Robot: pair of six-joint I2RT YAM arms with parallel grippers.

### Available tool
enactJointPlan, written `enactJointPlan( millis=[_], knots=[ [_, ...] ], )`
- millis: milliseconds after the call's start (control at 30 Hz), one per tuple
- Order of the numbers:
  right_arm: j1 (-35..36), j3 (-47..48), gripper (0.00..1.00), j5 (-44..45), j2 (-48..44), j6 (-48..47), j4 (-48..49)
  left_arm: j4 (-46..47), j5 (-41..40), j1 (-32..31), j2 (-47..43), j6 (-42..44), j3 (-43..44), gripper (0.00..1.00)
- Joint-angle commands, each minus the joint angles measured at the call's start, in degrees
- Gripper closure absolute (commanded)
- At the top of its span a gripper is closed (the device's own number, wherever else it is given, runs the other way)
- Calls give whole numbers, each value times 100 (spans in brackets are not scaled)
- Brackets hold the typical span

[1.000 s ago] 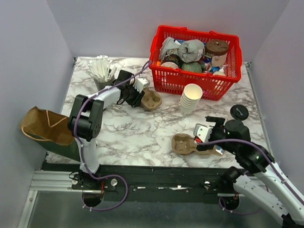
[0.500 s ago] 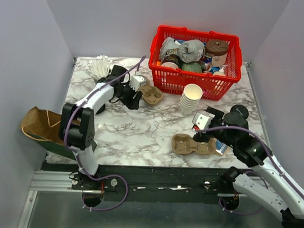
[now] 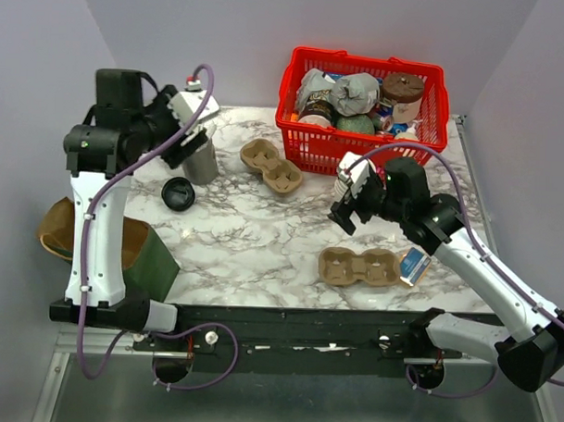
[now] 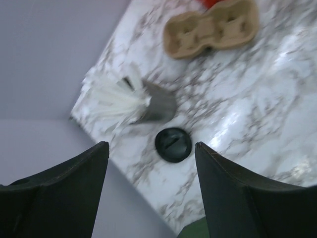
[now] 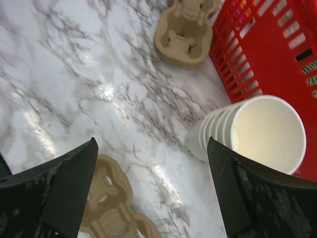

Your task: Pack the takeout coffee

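Observation:
A stack of white paper cups (image 5: 257, 131) stands by the red basket, just right of my right gripper (image 5: 151, 140), which hangs open and empty above the marble. From above, that gripper (image 3: 349, 206) largely covers the cup stack (image 3: 341, 187). One brown cup carrier (image 3: 359, 266) lies at the near middle, a second carrier (image 3: 271, 165) farther back. My left gripper (image 4: 150, 145) is open and empty, raised high over a black lid (image 4: 173, 145) on the table's left. In the top view the left gripper (image 3: 178, 143) sits beside the grey holder of white sticks (image 3: 200, 157).
A red basket (image 3: 432, 147) full of packets and cups stands at the back right. A paper bag (image 3: 59, 231), green outside and brown inside, is at the table's left edge. A small blue-and-white packet (image 3: 412, 265) lies beside the near carrier.
The left arm has lifted up and back from the far carrier, its jaws opening; a black lid now shows beneath. The right gripper rose from the near carrier toward the cup stack.

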Motion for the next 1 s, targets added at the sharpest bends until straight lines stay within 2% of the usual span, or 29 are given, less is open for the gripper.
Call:
enactJointPlan(
  millis=[0,133,200,467,567,767,900,933,967],
  knots=[
    [-3,633,0,-1002,387,667,296,-1682,-979,937,-402,1702,-182,20],
    [-3,836,0,-1090,616,755,304,-1673,-1339,1140,-1168,2961,-1209,18],
    [-3,819,0,-1213,661,860,339,-1690,-1488,1228,-1493,3306,-1825,18],
    [-3,468,0,-1433,521,1125,462,-1726,-1770,1299,-1908,3685,-2607,17],
    [-3,397,0,-1424,494,1142,436,-1726,-1596,1308,-1987,3572,-2758,17],
    [-3,336,0,-1398,529,1160,480,-1700,-1366,1308,-2075,2843,-2338,20],
    [-3,344,0,-1468,669,1300,629,-1673,-1971,1308,-1971,2554,-2047,20],
    [-3,371,0,-1503,713,1309,690,-1664,-2625,1308,-1856,2308,-1994,20],
    [-3,414,0,-1538,818,1335,708,-1673,-3102,1308,-1707,1601,-1985,19]
  ],
)
